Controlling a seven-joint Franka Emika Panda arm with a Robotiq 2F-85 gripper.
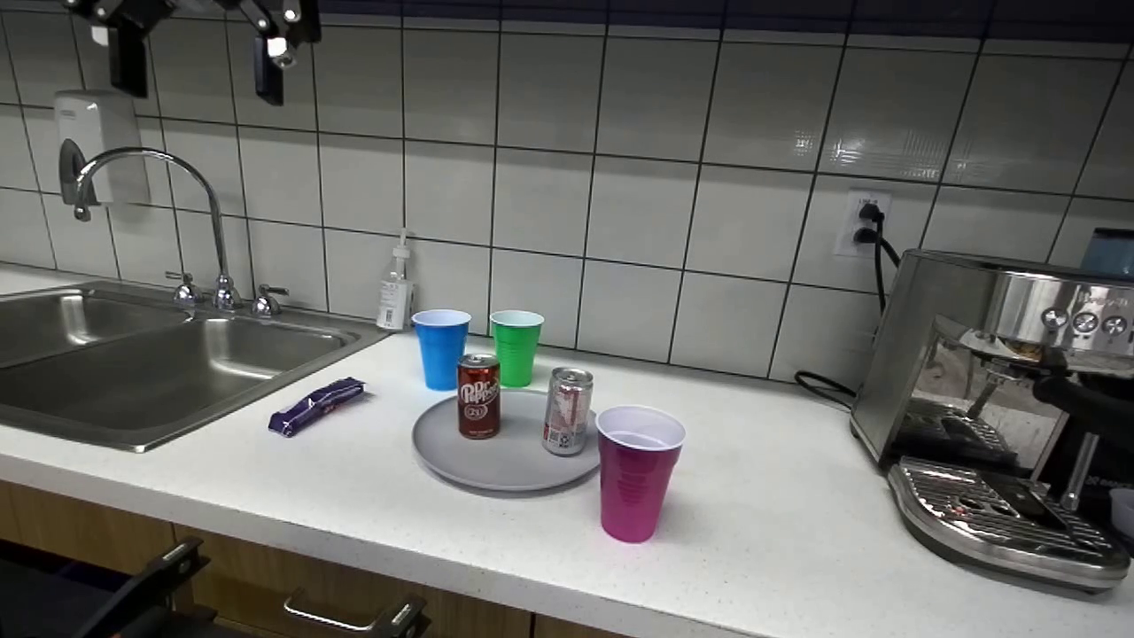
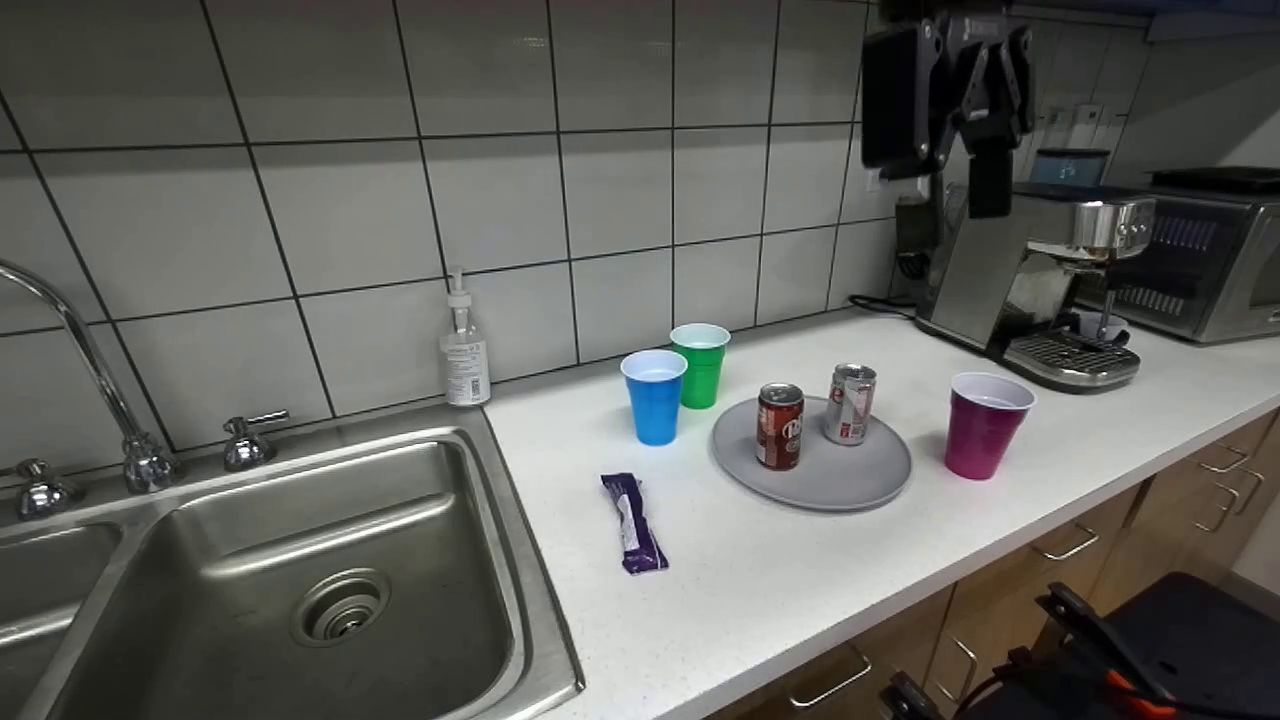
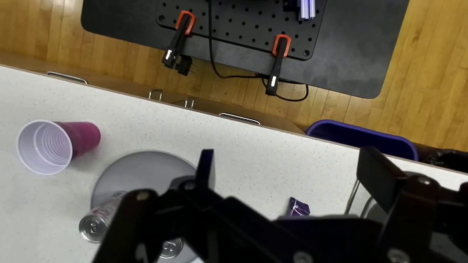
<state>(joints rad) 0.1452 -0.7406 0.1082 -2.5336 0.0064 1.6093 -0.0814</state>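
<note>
White countertop [image 1: 372,478] along a tiled wall [image 1: 638,213], sink [image 2: 524,560] set into one end. Closest on my wrist feed: gripper [image 3: 287,157] up high, fingers [image 3: 205,168] spread wide, nothing held, nothing touched. Its bulk hides much below, so if I drop straight down I'd be partly blind; main worry.

Magenta cup [image 1: 638,483], upright, near the front edge, just beside the gray plate [image 2: 830,482]: a sideways brush could tip it, maybe off the counter. Purple-wrapped snack bar [image 2: 634,525] lies flat on the counter between sink and plate; wrist view shows only one end, within the finger gap. Looks low and thin, so too deep risks jamming the tips into the counter, too shallow risks sliding off the wrapper.

On the plate, Dr Pepper can [image 1: 479,399] and silver can [image 1: 567,415], both upright, apart; bumping the rim could shift both, and one toppling might take the other. Farther back, blue cup [image 1: 441,354] and green cup [image 1: 520,354], close together, probably light; a stray elbow knocks them. Soap pump bottle [image 2: 466,370] at the sink's back corner, tippable if I swing wide.
</note>
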